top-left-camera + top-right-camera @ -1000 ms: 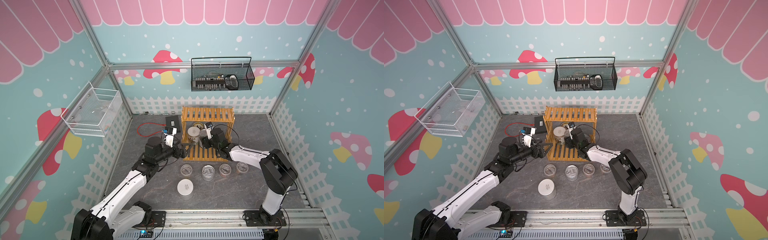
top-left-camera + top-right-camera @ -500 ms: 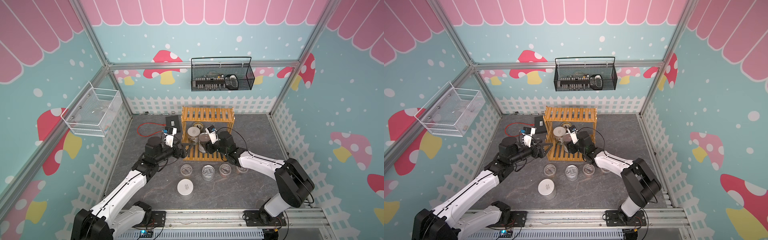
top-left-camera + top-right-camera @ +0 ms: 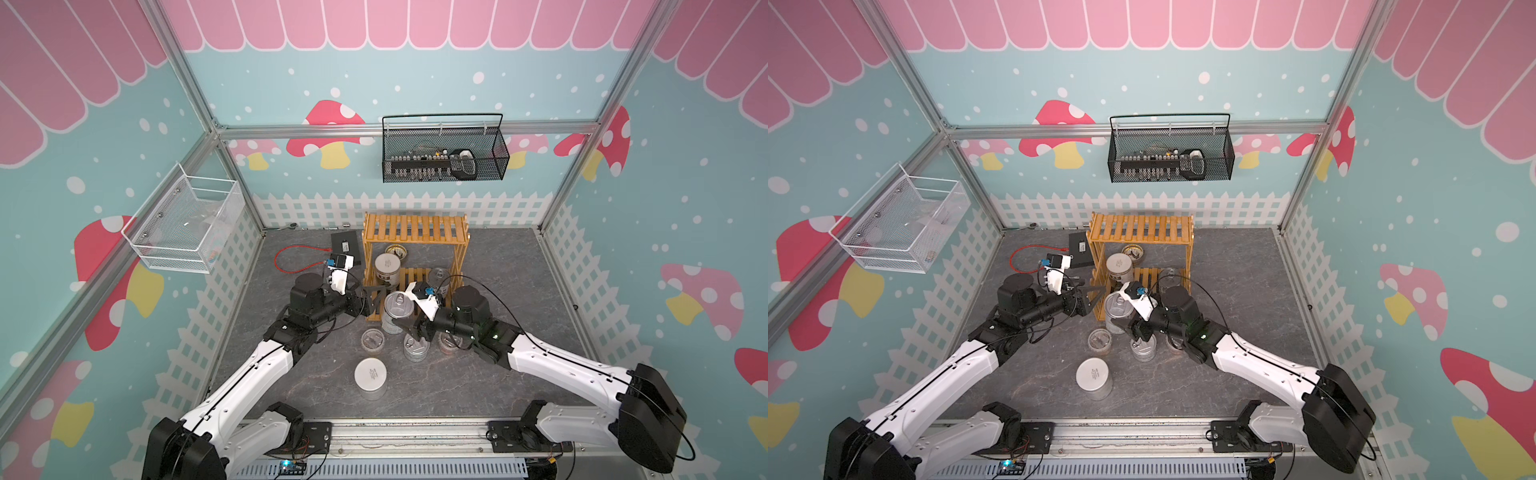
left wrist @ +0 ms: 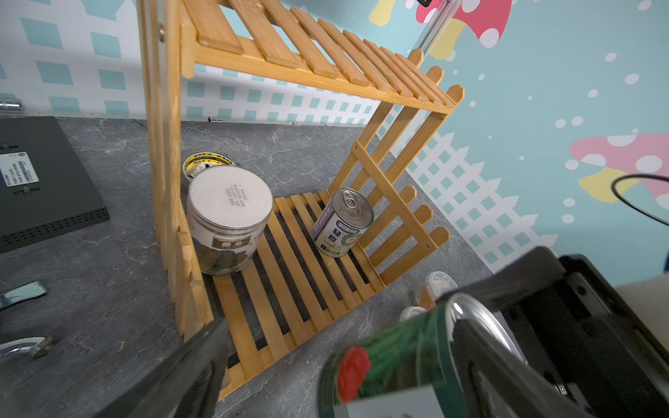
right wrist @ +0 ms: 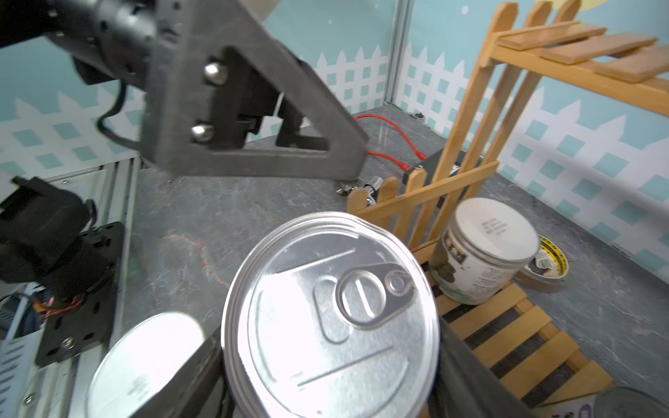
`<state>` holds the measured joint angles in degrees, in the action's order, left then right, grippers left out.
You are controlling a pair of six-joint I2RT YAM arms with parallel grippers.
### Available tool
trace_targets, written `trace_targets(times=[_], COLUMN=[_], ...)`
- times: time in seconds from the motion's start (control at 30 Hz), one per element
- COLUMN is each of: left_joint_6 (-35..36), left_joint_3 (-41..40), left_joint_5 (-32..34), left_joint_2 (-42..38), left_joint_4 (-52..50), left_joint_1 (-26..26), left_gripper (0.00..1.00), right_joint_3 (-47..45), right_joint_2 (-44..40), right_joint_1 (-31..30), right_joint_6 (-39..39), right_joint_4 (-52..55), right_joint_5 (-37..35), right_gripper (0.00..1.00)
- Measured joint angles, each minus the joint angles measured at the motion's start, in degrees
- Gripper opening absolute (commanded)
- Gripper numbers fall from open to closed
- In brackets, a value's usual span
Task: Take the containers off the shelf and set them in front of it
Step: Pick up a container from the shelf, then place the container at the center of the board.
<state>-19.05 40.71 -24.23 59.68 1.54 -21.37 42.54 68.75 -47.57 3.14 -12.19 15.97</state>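
Note:
The wooden shelf (image 3: 415, 228) stands at the back, and its lower tier (image 4: 289, 275) carries a white-lidded can (image 3: 387, 266) (image 4: 230, 202) and a small purple-labelled tin (image 3: 438, 276) (image 4: 347, 220). My right gripper (image 3: 409, 322) (image 5: 331, 362) is shut on a green-labelled pull-tab tin (image 3: 397, 307) (image 3: 1119, 309) (image 5: 331, 315), held tilted just past the shelf's front edge. My left gripper (image 3: 374, 297) (image 3: 1090, 297) (image 4: 333, 362) stands open and empty close beside that tin. In front of the shelf stand clear tubs (image 3: 372, 338) (image 3: 451, 343), another tin (image 3: 415, 347) and a white-lidded can (image 3: 370, 376).
A yellow tape roll (image 3: 395, 251) lies on the floor behind the shelf. A black box (image 3: 345, 245) and a red cable (image 3: 291, 257) lie left of the shelf. A black wire basket (image 3: 444, 153) and a white mesh basket (image 3: 187, 224) hang on the walls.
My right gripper has drawn the pull-tab tin off the shelf's lower tier and forward, toward the tubs. The left arm has not moved.

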Motion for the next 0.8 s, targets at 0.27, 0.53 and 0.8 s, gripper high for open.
trace_targets(times=[0.27,0.53,0.8], left_joint_6=[0.2,0.2,0.4], left_joint_3=[0.0,0.0,1.2], left_joint_5=[0.0,0.0,0.0], left_joint_2=[0.0,0.2,0.4], left_joint_4=[0.0,0.0,-0.5], left_joint_1=[0.0,0.0,0.0], left_gripper=[0.99,0.99,0.99], right_joint_3=[-5.9,-10.3,-14.5], right_joint_2=[-11.9,-18.0,-18.5], right_joint_1=[-3.6,-5.1,-6.6], right_joint_6=[-0.2,0.6,4.5], right_joint_4=[9.8,17.1,16.9], right_joint_5=[1.2,2.8,1.1], right_gripper=[0.65,0.65,0.65])
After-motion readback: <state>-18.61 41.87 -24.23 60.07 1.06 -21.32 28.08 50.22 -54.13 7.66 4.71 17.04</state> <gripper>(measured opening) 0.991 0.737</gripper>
